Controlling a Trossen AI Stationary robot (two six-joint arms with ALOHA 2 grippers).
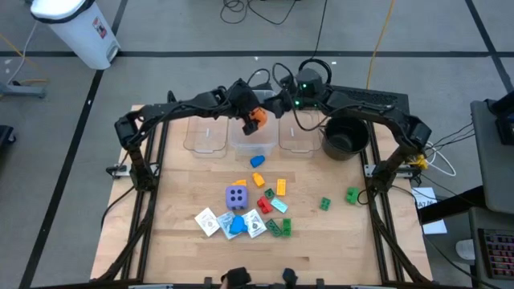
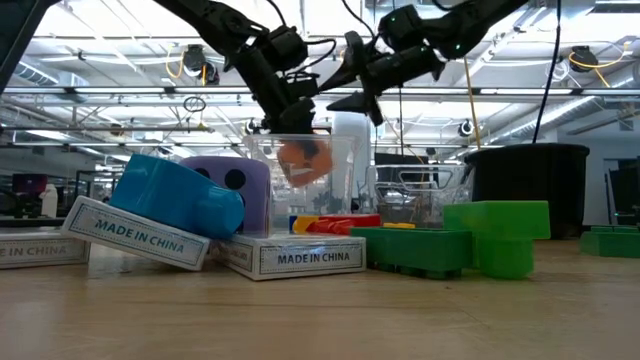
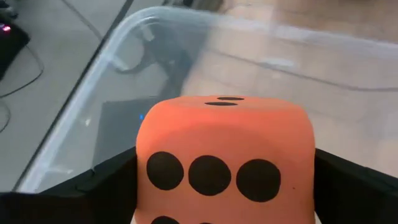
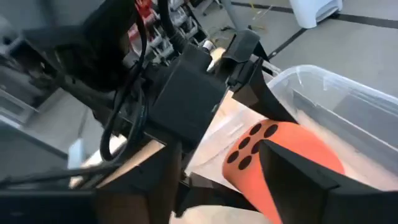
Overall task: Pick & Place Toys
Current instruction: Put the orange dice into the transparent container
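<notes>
My left gripper (image 1: 250,112) holds an orange foam die (image 3: 224,155) with black dots, held over the middle clear bin (image 1: 251,143) at the far side of the table. In the low view the die (image 2: 303,160) shows through that bin's wall. My right gripper (image 2: 350,85) is closing just right of the die, above the bins, touching nothing. On the table lie a purple die (image 1: 235,197), white cards (image 1: 209,221), and blue (image 1: 257,160), yellow (image 1: 282,188), red (image 1: 263,205) and green (image 1: 279,227) bricks. My left gripper pinches the orange die by two opposite side faces (image 3: 144,168) between its two fingers (image 3: 106,180). The fingers come slanting down from the table's left. The die is lifted clear, hanging over the open top of the middle bin.
Three clear bins stand in a row at the far edge, one on the left (image 1: 205,138) and one on the right (image 1: 299,138) of the middle one. A black pot (image 1: 345,136) stands right of them. Two green bricks (image 1: 324,204) (image 1: 352,193) lie apart at the right.
</notes>
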